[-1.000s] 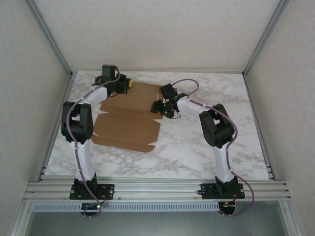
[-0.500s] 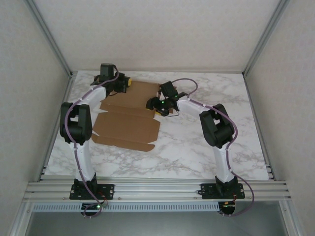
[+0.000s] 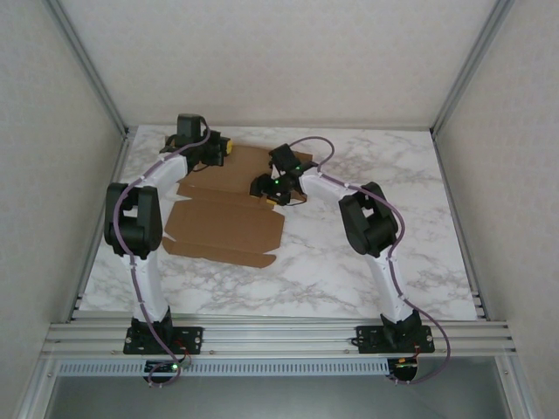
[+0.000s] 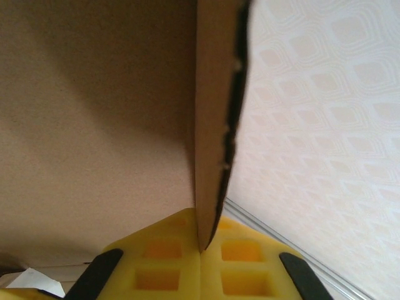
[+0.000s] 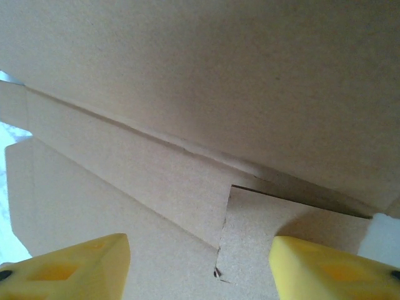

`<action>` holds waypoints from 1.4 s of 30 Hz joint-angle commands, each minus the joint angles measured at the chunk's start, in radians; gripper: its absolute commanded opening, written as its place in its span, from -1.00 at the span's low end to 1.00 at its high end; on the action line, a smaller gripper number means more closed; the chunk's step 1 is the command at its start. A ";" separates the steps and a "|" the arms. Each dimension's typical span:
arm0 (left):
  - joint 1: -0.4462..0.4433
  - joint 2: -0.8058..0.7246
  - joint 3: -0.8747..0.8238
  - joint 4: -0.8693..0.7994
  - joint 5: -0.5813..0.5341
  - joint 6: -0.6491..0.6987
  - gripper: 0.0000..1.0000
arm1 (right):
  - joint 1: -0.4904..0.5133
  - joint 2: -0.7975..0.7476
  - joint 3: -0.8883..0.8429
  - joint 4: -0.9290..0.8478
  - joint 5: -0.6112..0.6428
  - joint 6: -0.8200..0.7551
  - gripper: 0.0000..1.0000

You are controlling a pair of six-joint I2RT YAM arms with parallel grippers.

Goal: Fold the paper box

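L gripper (image 4: 201, 249) jaws pressed together, yellow pads (image 4: 162, 262) pinching the thin edge of the paper box (image 4: 94, 125), w/ the card running straight out from the grip. R gripper (image 5: 200, 265) jaws spread, a yellow fingertip on either side of a small tab (image 5: 269, 212); can't tell if they touch it. In top view the box lies mostly flat & unfolded on the marble table (image 3: 367, 253), left of centre. L gripper is at its far-left corner, R gripper over its far-right edge.
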 commanded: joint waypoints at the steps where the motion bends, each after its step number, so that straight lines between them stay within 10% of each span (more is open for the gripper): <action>1: 0.002 -0.038 0.001 0.014 0.033 -0.007 -1.00 | 0.020 0.061 0.052 -0.151 0.115 -0.065 0.25; 25: 0.003 -0.067 0.011 0.179 0.080 -0.003 -1.00 | 0.036 -0.401 -0.297 0.068 0.221 -0.180 0.28; 29: 0.002 -0.075 -0.005 0.198 0.066 -0.011 -1.00 | 0.087 -0.354 -0.283 0.005 0.183 -0.214 0.03; 35: -0.009 -0.091 -0.023 0.215 0.042 0.001 -1.00 | 0.162 -0.228 -0.205 -0.123 0.207 -0.276 -0.84; 42: -0.022 -0.124 -0.069 0.252 0.017 0.031 -1.00 | 0.180 -0.100 -0.098 -0.265 0.306 -0.347 -1.00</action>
